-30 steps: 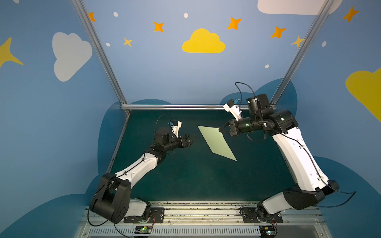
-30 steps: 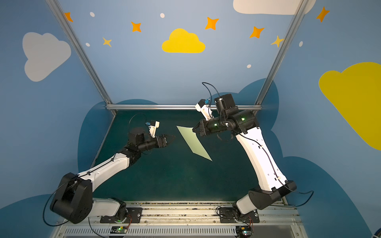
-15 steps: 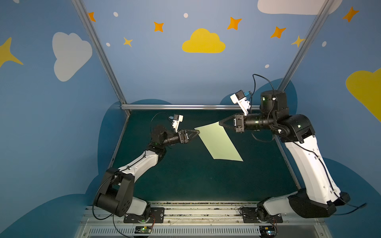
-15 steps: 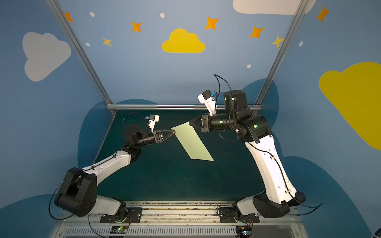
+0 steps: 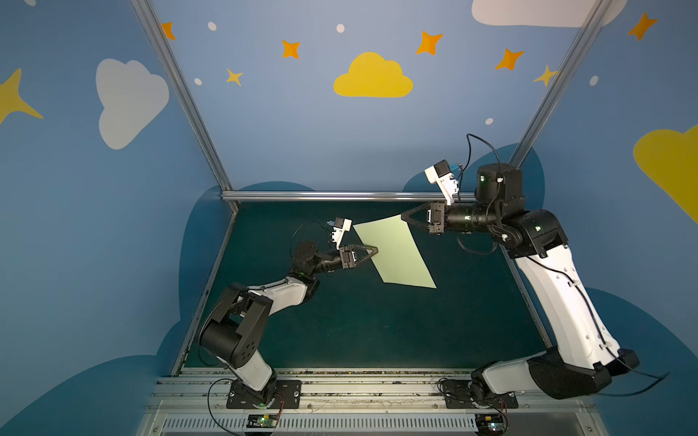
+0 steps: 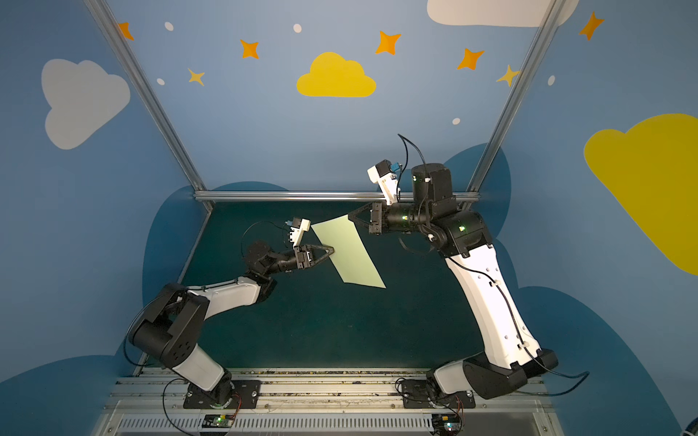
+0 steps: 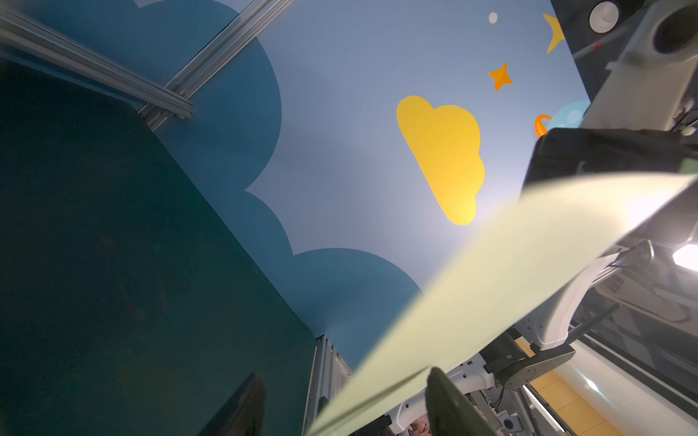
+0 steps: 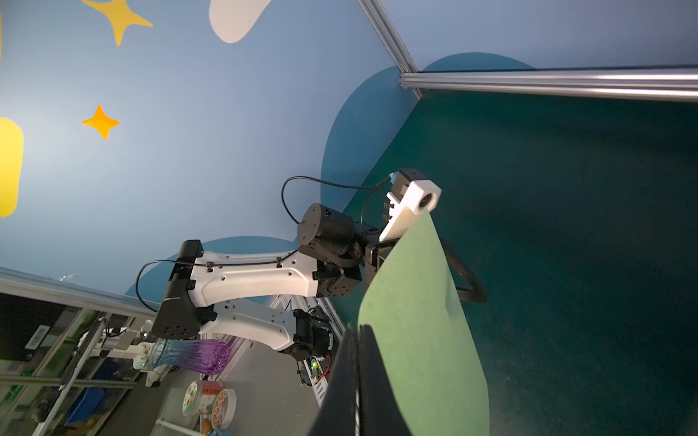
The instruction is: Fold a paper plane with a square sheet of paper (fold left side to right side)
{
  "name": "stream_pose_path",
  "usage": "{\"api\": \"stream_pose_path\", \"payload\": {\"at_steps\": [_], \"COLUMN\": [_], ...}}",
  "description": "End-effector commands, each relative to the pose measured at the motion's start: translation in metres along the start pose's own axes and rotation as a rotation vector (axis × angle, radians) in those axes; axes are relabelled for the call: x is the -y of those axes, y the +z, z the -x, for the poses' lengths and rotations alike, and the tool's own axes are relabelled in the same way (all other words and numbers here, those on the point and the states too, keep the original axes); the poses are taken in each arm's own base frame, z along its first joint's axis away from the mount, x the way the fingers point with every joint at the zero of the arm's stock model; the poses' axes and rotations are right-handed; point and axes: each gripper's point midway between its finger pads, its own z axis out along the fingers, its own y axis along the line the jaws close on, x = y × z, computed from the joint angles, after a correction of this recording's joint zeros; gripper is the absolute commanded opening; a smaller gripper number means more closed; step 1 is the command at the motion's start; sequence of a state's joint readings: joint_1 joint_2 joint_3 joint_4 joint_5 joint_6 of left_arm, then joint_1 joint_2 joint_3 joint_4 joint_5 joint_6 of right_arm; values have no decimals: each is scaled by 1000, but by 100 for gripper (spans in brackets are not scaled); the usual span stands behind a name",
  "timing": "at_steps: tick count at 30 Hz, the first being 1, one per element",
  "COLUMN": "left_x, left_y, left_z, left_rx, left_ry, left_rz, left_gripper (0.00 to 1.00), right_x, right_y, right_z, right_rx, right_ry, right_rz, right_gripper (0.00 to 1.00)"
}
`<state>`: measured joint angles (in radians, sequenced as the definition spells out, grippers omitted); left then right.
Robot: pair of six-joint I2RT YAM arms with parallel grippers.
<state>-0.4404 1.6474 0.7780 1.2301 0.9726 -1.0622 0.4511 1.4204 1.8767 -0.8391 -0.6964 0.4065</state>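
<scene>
Two grippers meet at one sheet. On the left, the left gripper [image 5: 372,252] reaches in level at the sheet's left edge. In the left wrist view its dark fingers [image 7: 451,407] stand apart with the paper's edge passing between them, so they straddle it and do not pinch it, as far as we can see.

Next comes the square sheet of paper [image 5: 394,251] itself: pale green, matte, flat and uncreased. It is raised off the dark green, felt-like mat [image 5: 340,328] and slants down from its far corner; whether its lowest corner touches the mat we cannot tell. In the right wrist view it bows in a soft curve. We judge it very light, limp and easily dented — it will sag wherever nothing carries it, and it looks smooth enough to slip from a weak pinch. We would take it close to an edge or corner, opposite the held one, to pull it taut.

On the right, the right gripper [image 5: 405,218] has its black fingers closed flat on the sheet's far corner.
</scene>
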Motion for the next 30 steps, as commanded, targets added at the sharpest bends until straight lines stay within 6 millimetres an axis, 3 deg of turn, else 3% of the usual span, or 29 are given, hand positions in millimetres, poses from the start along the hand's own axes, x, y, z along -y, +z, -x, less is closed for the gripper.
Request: {"api": "stream_pose_path", "payload": {"at_steps": [1,5,9,12,13,14,15,17,23,30], "left_x": [23,19,7,-12,-20,-30,-40,-59,-104,-132], "left_y": [2,7,8,5,3,-1,-4,-14,-49,-96], "left_z": [10,12,13,14,14,13,11,4,-37,-86], "left_rx": [20,10,10,21,23,24,15,-16,-165,-342], "left_ry": [42,25,-16,-87,-115,-149,-183,-237,-361,-425], "left_rz": [-90,-97,-63,6,38,82,125,227,538,835], "left_gripper": [52,32,5,4,4,4,4,4,4,4], "right_x": [6,24,45,68,78,90,100,128,180,202], "right_y": [-9,-13,-14,-15,-16,-18,-19,-24,-31,-6], "right_z": [10,10,10,7,6,3,0,-10,-60,-146], "right_rx": [65,87,104,117,120,128,133,138,149,30], "right_ry": [5,33,69,104,118,140,154,190,284,359], "right_rz": [-3,-32,-64,-110,-133,-165,-196,-283,-412,-409], "right_gripper": [0,0,0,0,11,37,54,67,69,68]}}
